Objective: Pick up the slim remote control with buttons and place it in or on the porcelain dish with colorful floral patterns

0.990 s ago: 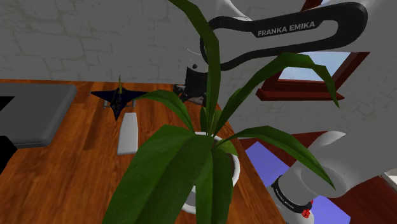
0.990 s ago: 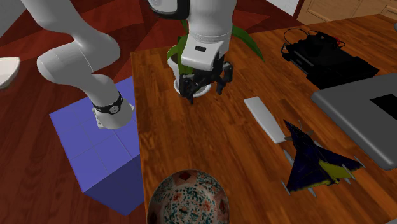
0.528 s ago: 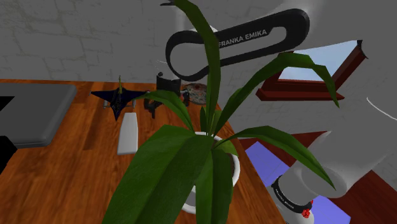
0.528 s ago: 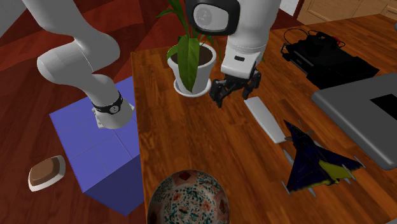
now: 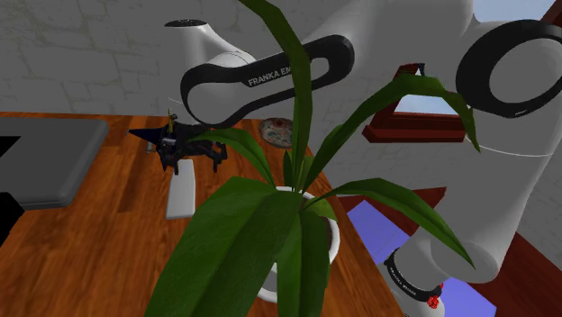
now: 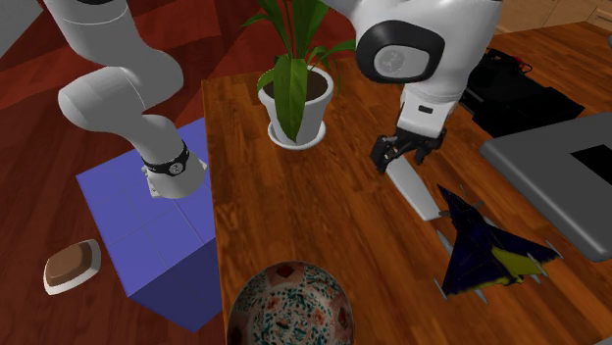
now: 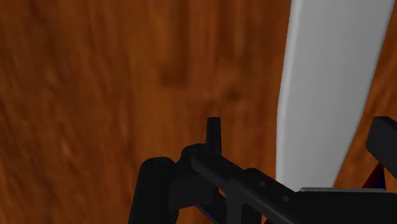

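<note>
The slim remote (image 6: 414, 190) is a plain pale grey slab lying flat on the wooden table (image 6: 294, 216); the shoulder view shows the remote (image 5: 183, 191) beside the plant. My black gripper (image 6: 402, 157) hovers open just above the remote's end nearest the plant pot. In the wrist view the remote (image 7: 331, 89) runs between the spread fingers, closer to one finger (image 7: 383, 143) than the other (image 7: 214, 132), and neither touches it. The floral dish (image 6: 289, 306) sits at the table's near edge in the second exterior view, and the dish (image 5: 276, 131) shows behind the arm in the shoulder view.
A dark toy jet (image 6: 485, 250) lies right beside the remote's far end. A potted plant (image 6: 297, 98) stands close to the gripper; its leaves (image 5: 261, 234) block much of the shoulder view. A grey flat device (image 6: 559, 172) and a black device (image 6: 510, 83) lie beyond. The blue stand (image 6: 162, 235) adjoins the table.
The arm has swung away from the plant pot toward the second exterior view's right and now hangs over the remote's end. The fingers stayed open throughout.
</note>
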Motion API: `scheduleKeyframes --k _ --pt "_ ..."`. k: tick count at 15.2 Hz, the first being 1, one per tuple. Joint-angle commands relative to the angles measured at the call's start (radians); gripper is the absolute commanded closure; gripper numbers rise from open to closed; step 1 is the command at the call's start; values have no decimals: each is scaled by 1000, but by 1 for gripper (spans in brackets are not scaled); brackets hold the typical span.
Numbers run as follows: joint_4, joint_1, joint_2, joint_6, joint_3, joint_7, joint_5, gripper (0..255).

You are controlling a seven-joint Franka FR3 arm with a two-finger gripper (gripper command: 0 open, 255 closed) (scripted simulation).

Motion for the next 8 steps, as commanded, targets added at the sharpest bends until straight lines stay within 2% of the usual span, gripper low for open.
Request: scheduleKeyframes --k 1,3,8 --pt "87 36 84 -11 -11 49 -43 0" --pt "154 64 142 -24 -22 76 -68 0" --pt "125 69 169 30 -32 86 -83 0"
